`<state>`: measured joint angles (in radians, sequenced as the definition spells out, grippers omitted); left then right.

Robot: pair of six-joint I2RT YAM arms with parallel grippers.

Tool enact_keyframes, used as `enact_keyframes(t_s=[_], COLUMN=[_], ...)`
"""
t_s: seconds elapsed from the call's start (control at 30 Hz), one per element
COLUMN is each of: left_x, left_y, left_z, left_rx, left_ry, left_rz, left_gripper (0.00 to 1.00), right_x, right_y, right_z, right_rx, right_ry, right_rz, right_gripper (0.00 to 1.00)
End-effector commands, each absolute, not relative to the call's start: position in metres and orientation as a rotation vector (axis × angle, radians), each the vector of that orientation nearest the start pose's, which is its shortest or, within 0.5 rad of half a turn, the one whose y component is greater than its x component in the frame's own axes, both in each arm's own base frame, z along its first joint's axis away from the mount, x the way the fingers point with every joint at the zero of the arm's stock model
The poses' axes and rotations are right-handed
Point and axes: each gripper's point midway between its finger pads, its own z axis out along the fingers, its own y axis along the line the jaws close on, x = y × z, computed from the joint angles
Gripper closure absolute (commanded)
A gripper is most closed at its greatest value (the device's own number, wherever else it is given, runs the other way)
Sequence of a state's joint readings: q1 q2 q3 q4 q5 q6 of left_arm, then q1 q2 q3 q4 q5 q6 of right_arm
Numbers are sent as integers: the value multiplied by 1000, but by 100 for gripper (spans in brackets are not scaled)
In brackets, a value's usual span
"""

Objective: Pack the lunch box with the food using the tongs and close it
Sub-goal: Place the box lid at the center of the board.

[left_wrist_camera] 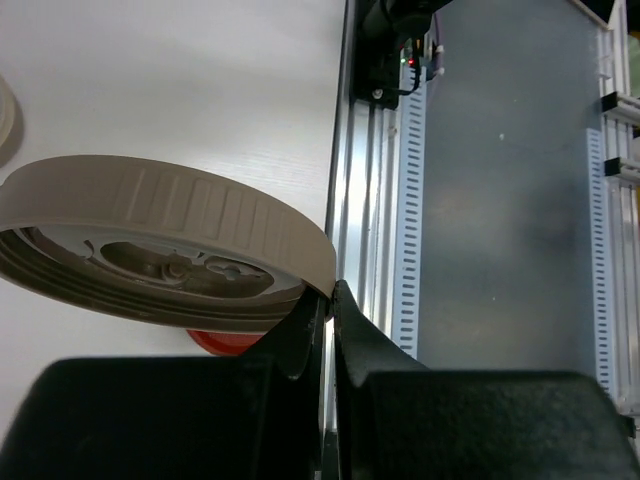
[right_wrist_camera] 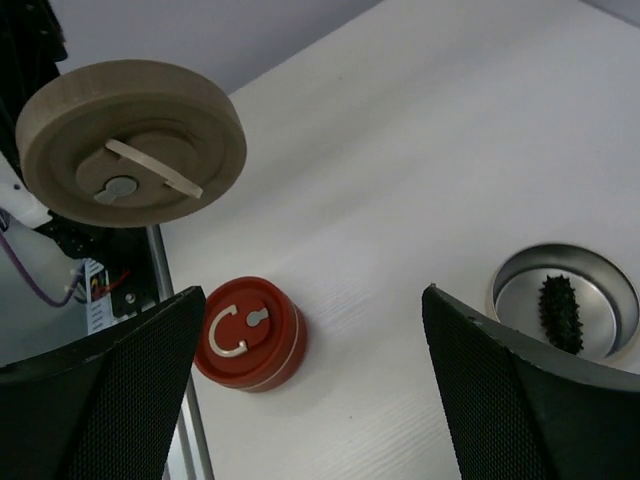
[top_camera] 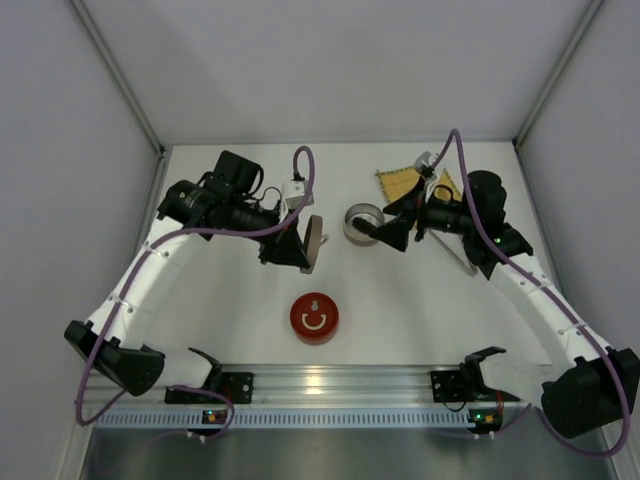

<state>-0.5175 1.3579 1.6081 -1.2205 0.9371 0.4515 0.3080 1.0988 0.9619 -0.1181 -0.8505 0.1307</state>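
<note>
Left of your spread right claw [right_wrist_camera: 312, 300], your left claw [left_wrist_camera: 328, 295] is pinching the ribbed beige round lid [left_wrist_camera: 170, 210]; hold it steady and clear.

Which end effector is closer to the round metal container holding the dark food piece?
Right. The right end effector is beside the metal container, on its right; the left end effector is farther to its left, gripping the beige lid.

This is a robot lab booth. Plain grey panels [top_camera: 330, 60] wall the white table [top_camera: 420, 310] from 9 to 3 o'clock. An aluminium rail [top_camera: 340, 381] holding two arms [top_camera: 150, 270] runs at 6 o'clock.
</note>
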Motion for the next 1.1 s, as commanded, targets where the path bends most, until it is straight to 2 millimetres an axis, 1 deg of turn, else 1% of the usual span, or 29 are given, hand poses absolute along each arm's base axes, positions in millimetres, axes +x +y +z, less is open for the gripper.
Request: enact_keyframes(t_s=[0.0,0.03,0.13,0.17,0.23,0.3,0.47,0.5,0.63,0.67,0.8,0.93,1.07], left_x=[154,152,149,149,148,147,146,146,143,142,139,139,137], left_y=[-254,-254,-255,-255,-255,-255,-255,-255,-254,-254,-255,-255,-254], left_z=[331,330,330,330,330,330,329,328,327,326,325,324,325], left_rx=[1397,1400,1408,1410,1417,1418,1425,1425,1433,1440,1450,1457,1457], left_ry=[1760,1760,1748,1745,1739,1739,1733,1735,1730,1732,1729,1729,1728], left_rz=[-1380,-1398,-1426,-1425,-1434,-1438,-1439,-1438,-1446,-1441,-1446,-1445,-1442], left_gripper=[100,100,100,100,100,100,100,100,100,100,100,100,100], right_x=[244,240,233,227,221,215,204,202,200,200,195,193,185], right_y=[242,245,254,256,264,271,284,286,292,293,301,310,317], right_z=[331,327,333,334,336,337,333,333,330,333,336,333,331], right_rx=[-980,-1006,-1057,-1082,-1110,-1138,-1189,-1202,-1226,-1231,-1263,-1296,-1335], right_ry=[1397,1385,1321,1303,1286,1276,1268,1260,1254,1245,1223,1221,1217], right_rz=[1082,1115,1159,1182,1208,1242,1304,1309,1333,1333,1354,1382,1400], right_gripper=[13,14,17,18,22,24,23,22,19,19,19,21,24])
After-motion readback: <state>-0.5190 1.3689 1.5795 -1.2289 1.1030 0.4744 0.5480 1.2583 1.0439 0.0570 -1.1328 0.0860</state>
